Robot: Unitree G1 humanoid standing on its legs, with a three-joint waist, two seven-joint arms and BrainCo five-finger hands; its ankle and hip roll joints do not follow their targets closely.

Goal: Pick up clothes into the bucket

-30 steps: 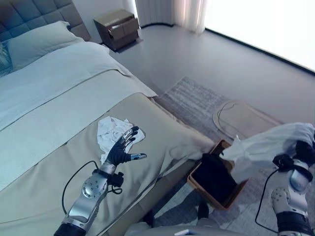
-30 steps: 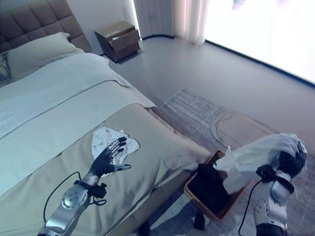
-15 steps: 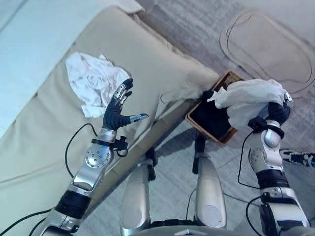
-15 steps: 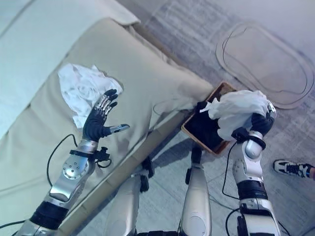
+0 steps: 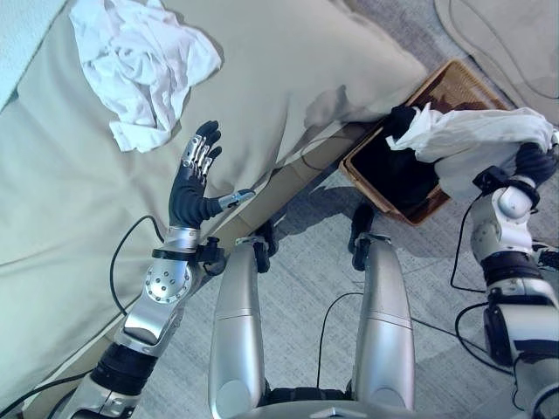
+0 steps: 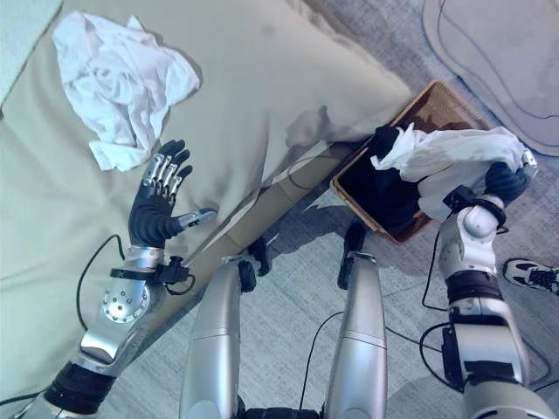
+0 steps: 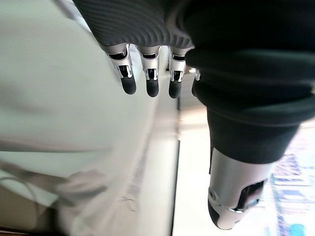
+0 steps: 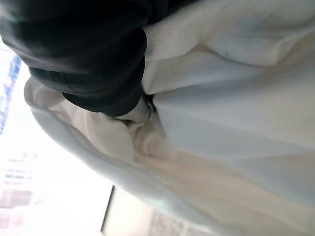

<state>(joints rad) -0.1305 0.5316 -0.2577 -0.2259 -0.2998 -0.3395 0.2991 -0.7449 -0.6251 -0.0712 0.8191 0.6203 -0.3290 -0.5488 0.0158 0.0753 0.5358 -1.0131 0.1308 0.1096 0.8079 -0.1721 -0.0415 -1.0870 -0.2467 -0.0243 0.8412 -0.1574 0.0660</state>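
Crumpled white cotton garment (image 5: 144,65) lies on beige bed cover (image 5: 52,201), well in from bed's floor-side edge; awaits pickup. Left robot hand (image 5: 194,179) hovers near that edge, fingers straight, thumb apart, holding nothing. Rectangular brown woven bucket (image 5: 465,90) on floor beside bed, dark clothes inside. Right robot hand (image 5: 531,161) clamped on bunched white cloth (image 5: 476,140) over bucket's far side; part seems to overhang rim. Advice: centre bundle over opening, lower, then release so nothing drapes outside.
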